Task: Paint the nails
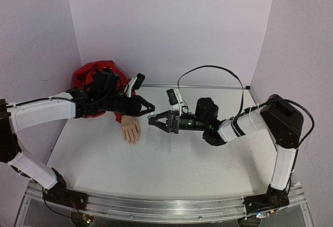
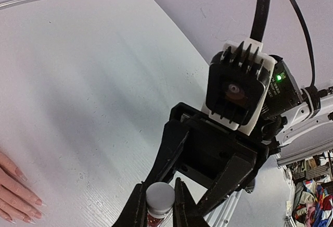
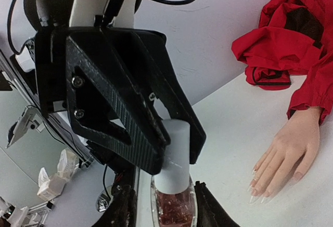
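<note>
Mannequin hand (image 1: 131, 129) lay palm-down on the desk (image 1: 171, 159), towards its rear-left corner. Long axis ran rear to near, with the nails (image 3: 257, 189) pointing at the near edge.

Both end effectors met in the air just beside it. The nails lay below them, towards the left edge; left arm judged slightly nearer.

Left end effector (image 2: 158, 206) was clamped tight on the white cap (image 3: 176, 138) of the polish bottle (image 3: 174, 211). Right end effector (image 1: 152, 120) flanked the glass body; whether it gripped could not be told.

No label or writing readable.
</note>
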Tool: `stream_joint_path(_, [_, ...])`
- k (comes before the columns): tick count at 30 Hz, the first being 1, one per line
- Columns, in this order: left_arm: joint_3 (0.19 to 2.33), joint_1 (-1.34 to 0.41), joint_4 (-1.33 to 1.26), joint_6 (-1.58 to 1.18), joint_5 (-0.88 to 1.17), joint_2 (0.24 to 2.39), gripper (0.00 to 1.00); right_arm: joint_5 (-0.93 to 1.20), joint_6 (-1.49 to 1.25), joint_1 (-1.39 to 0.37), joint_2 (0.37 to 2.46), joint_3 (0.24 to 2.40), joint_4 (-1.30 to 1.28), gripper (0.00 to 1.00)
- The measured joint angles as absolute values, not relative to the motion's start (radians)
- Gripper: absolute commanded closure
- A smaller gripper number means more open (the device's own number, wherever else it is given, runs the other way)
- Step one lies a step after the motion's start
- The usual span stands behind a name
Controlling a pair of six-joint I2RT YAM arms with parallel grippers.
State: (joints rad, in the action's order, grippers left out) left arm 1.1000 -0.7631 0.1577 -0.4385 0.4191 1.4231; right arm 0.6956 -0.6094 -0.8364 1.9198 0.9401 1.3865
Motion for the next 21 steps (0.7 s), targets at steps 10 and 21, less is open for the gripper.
stream_joint_path(10, [1.100,-0.763,0.157,-0.438,0.435,1.422,0.83,0.717,-0.617,-0.833,1.932,0.947,1.399,1.00])
stream_joint_path(21, [1.095,-0.739,0.127,-0.424,0.616,1.372,0.38,0.805,-0.565,-0.834,1.932,0.947,1.407,1.00])
